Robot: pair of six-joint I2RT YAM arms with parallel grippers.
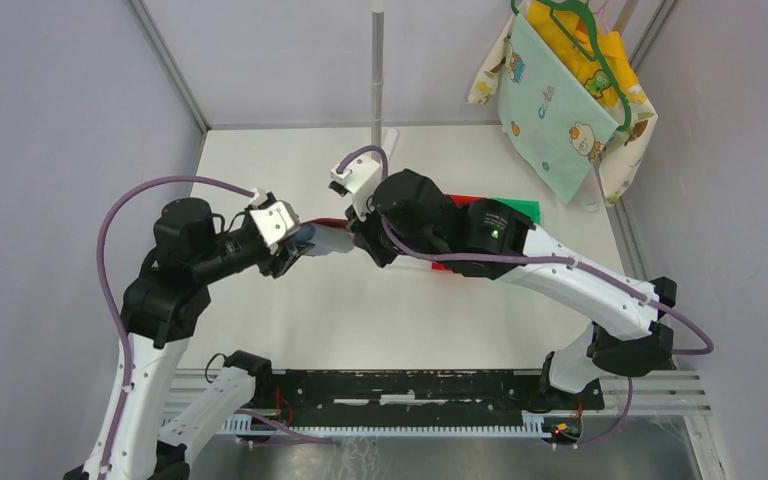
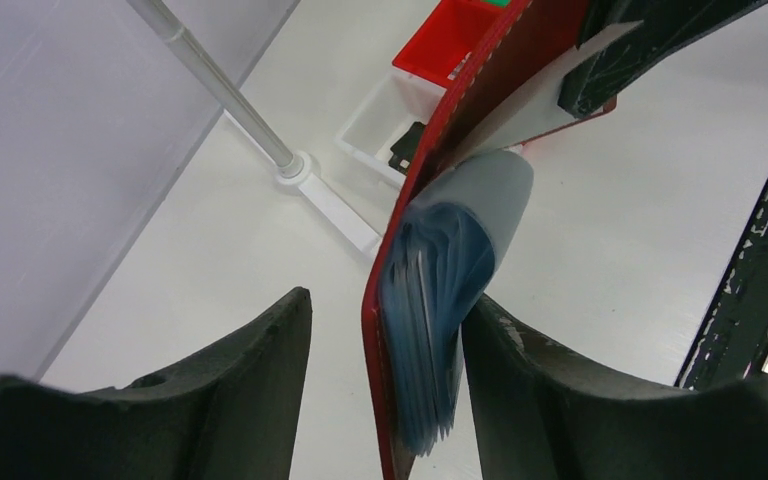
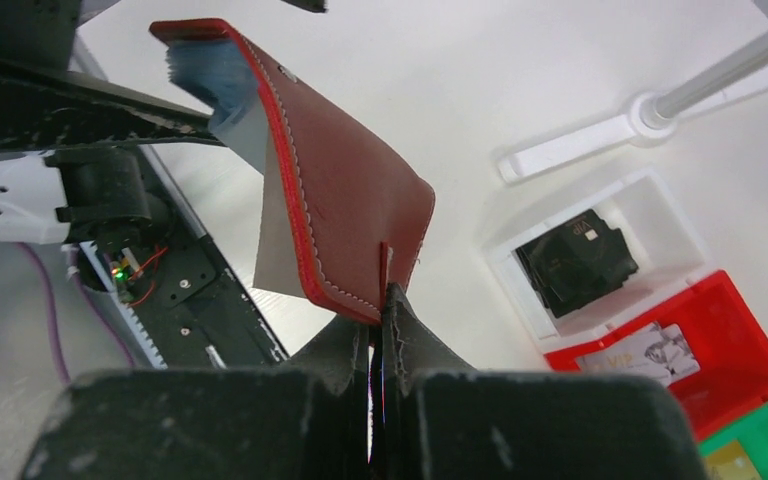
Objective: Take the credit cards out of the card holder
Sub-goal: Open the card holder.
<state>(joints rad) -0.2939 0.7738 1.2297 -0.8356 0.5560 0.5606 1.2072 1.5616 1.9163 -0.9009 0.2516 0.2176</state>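
Observation:
The red card holder (image 3: 350, 200) hangs in the air between both arms, above the table's middle (image 1: 332, 224). My right gripper (image 3: 380, 300) is shut on its lower edge. A stack of grey-blue plastic sleeves (image 2: 435, 300) sticks out of the holder's far end (image 3: 205, 70). My left gripper (image 2: 388, 300) straddles that end with its jaws apart. One finger (image 2: 520, 380) touches the sleeves; the other finger (image 2: 260, 380) stands clear of the red cover (image 2: 480, 100). In the top view the left gripper (image 1: 295, 245) and right gripper (image 1: 362, 236) face each other closely.
Behind the holder sit a white bin (image 3: 520, 280) with a pile of black cards, a red bin (image 3: 750, 350) with a card in it, and a green bin (image 3: 760, 440). A pole on a white foot (image 1: 377, 70) stands at the back. Cloths hang back right.

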